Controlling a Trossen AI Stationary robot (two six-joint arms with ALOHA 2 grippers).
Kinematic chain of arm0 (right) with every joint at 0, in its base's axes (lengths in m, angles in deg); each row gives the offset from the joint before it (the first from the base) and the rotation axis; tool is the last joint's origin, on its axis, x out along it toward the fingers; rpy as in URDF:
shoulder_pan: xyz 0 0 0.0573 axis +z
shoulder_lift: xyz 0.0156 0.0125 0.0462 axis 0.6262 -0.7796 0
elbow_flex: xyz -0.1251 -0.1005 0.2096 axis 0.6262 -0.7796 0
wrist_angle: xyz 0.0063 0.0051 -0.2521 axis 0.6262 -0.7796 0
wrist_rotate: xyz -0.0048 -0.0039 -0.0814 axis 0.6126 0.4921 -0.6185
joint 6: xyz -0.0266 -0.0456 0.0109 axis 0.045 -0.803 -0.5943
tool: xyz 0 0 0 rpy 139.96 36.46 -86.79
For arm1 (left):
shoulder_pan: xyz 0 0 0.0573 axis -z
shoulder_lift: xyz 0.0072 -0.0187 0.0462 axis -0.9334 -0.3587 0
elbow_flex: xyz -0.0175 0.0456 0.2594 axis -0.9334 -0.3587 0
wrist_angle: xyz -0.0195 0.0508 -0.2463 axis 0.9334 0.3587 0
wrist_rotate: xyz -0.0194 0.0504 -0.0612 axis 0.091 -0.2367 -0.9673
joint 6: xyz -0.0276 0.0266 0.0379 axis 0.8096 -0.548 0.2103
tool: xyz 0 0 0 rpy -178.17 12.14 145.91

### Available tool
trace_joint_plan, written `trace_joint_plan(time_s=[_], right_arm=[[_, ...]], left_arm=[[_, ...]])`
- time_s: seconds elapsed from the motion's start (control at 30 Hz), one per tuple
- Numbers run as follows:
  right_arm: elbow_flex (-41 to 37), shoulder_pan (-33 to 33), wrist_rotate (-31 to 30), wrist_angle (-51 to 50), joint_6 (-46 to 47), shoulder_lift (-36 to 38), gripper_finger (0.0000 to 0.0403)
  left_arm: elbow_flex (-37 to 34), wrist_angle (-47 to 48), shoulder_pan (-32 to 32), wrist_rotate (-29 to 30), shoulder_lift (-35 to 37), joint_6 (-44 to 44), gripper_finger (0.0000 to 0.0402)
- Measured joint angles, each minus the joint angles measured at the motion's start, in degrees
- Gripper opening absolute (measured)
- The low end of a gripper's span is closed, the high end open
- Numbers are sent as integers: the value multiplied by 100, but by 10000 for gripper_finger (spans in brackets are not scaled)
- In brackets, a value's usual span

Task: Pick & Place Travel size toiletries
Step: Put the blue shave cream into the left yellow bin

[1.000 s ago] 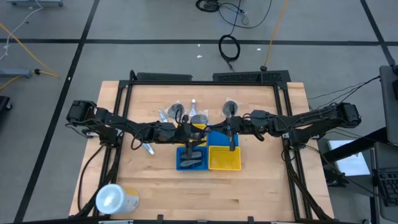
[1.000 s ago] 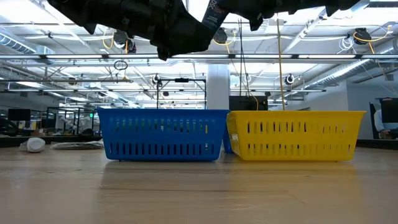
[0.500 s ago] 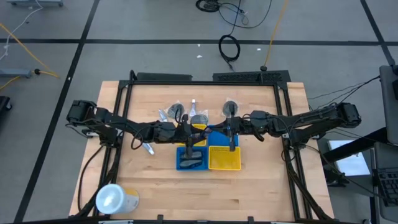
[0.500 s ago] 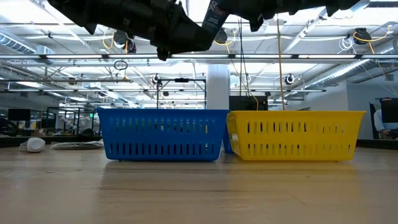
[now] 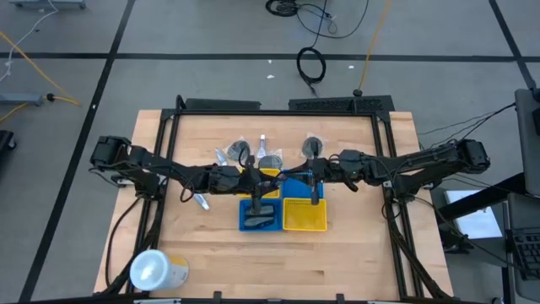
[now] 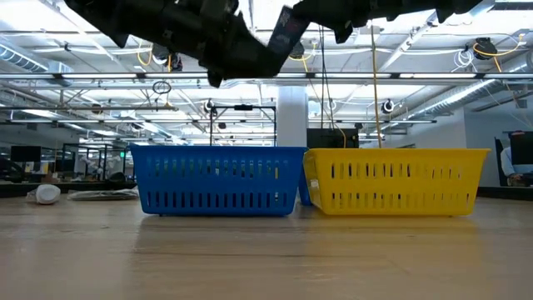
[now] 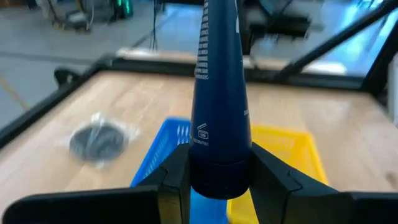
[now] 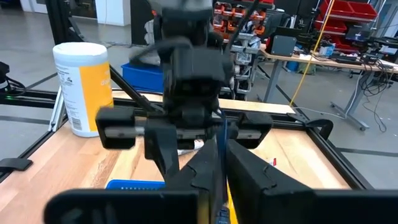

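- Since the earlier frames little has shifted: in the low view the dark bottle (image 6: 283, 29) held between the two arms is now tilted slightly further, and the arms have stayed over the trays.
- The left gripper (image 7: 214, 177) is seen in the left wrist view clamped around the capped end of the dark blue bottle (image 7: 219, 106), its fingers (image 7: 177, 180) pressing on both sides.
- The right gripper (image 8: 219, 171) is seen at the bottom centre of the right wrist view with its fingers (image 8: 249, 171) nearly together on the thin flat end of the same bottle, facing the left arm's wrist.
- In the high view both grippers meet at frame centre, above the far edge of the blue tray (image 5: 257, 217) and yellow tray (image 5: 304, 214), which sit side by side.
- Other toiletries lie on the table (image 5: 354, 253) above centre in the high view: a dark round piece in a clear wrapper (image 5: 314, 145), another wrapped piece (image 5: 233, 153), and a small white tube (image 5: 201, 202) to the left of the blue tray.
- A white-topped yellow cylinder (image 5: 157, 271) lies at the lower left of the high view.
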Motion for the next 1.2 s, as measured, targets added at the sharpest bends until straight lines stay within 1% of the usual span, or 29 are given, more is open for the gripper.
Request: trace_joint_plan(time_s=[0.27, 0.4, 0.5, 0.57, 0.73, 0.87, 1.2], right_arm=[[0, 4, 7, -49, -50, 2, 91], [0, 4, 4, -165, -55, 4, 118], [0, 4, 4, -330, -57, 4, 130], [0, 4, 4, -370, -57, 4, 134], [0, 4, 2, -383, -47, 4, 132], [0, 4, 4, -489, -19, 4, 126], [0, 4, 2, -554, -17, 4, 127]], left_arm=[[0, 1020, -2, 67, 33, 205, 105], [-2, 1890, -64, 66, 62, 473, 105], [-2, 2499, -167, 51, 199, 775, 105], [-3, 2964, -223, 20, 293, 959, 105], [-2, 3283, -322, 64, 291, 1309, 105], [-4, 3436, -428, 212, 215, 1469, 105], [-2, 3511, -489, 220, 218, 1609, 105]])
